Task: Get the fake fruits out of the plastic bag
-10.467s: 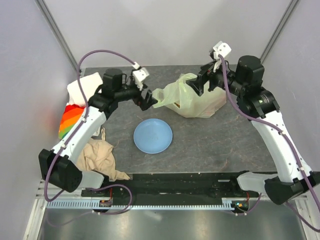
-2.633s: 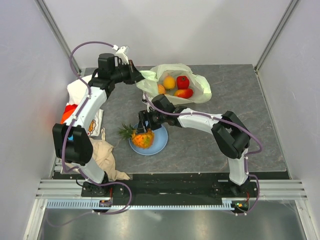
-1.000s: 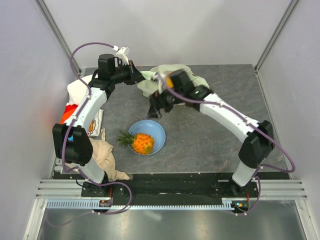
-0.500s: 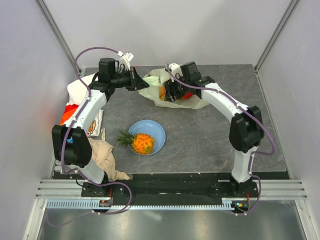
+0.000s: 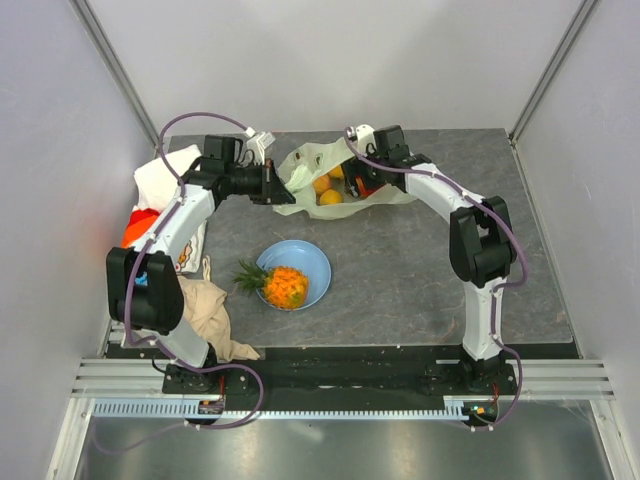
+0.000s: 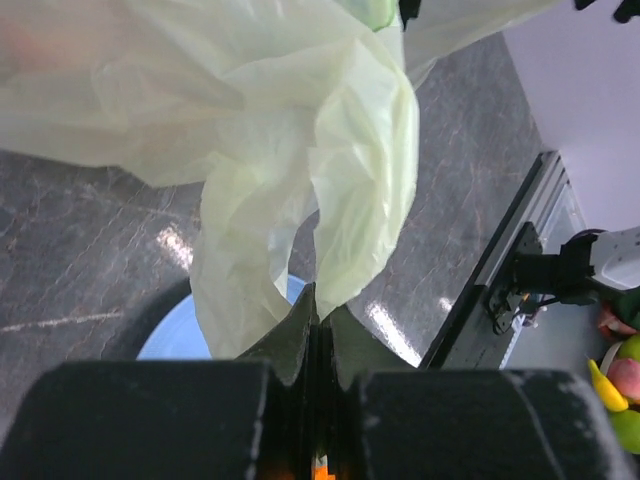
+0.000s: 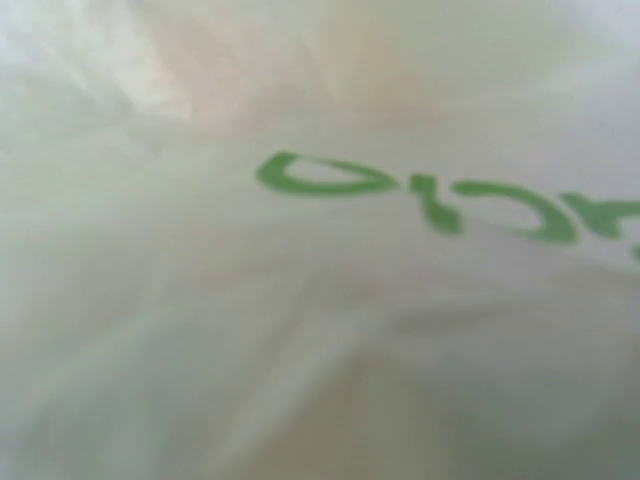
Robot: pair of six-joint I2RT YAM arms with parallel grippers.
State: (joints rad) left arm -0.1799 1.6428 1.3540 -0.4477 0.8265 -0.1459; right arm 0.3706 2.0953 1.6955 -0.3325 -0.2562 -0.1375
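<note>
The plastic bag [image 5: 300, 165] lies open at the back of the table, thin and pale yellow-green. Yellow-orange round fake fruits [image 5: 326, 190] show inside its mouth. My left gripper [image 5: 271, 184] is shut on the bag's left edge. In the left wrist view the film [image 6: 300, 150] bunches up out of the closed jaws of that gripper [image 6: 318, 312]. My right gripper [image 5: 357, 183] reaches into the bag's mouth from the right, its fingers hidden. The right wrist view shows only blurred bag film with green print [image 7: 420, 200]. The orange pineapple [image 5: 284, 287] with its green crown lies on the light-blue plate [image 5: 312, 258].
A white cloth [image 5: 165, 170] and a bright orange-and-colored item [image 5: 140, 225] lie at the left edge. A beige cloth [image 5: 200, 310] lies at the near left, beside the plate. A metal rail [image 5: 320, 372] runs along the near edge.
My right arm has swung from near the plate back to the bag, and its gripper now sits in the bag's mouth. My left gripper has shifted slightly right, still holding the bag's edge.
</note>
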